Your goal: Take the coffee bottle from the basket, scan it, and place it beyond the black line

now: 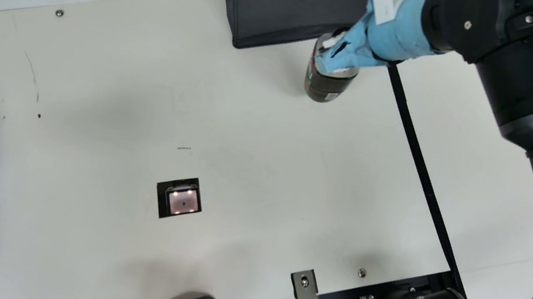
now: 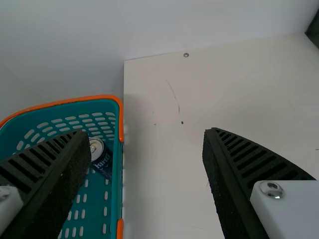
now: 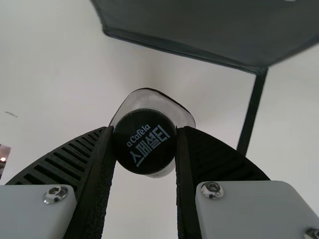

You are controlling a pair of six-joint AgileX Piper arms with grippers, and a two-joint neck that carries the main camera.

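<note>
Plainly, the right gripper [image 3: 145,130] pinches the coffee bottle [image 1: 324,88] by its black cap [image 3: 144,142], near the black line [image 1: 422,169], on the scanner [image 1: 183,202] side.

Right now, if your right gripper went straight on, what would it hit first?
The bottle in my right gripper would probably touch the cream table first; the gap below is unclear.

Can [image 2: 103,157] in basket [image 2: 121,119], left of scanner [image 1: 183,202]; bag [image 1: 269,7] behind, line [image 1: 421,171] right.
</note>
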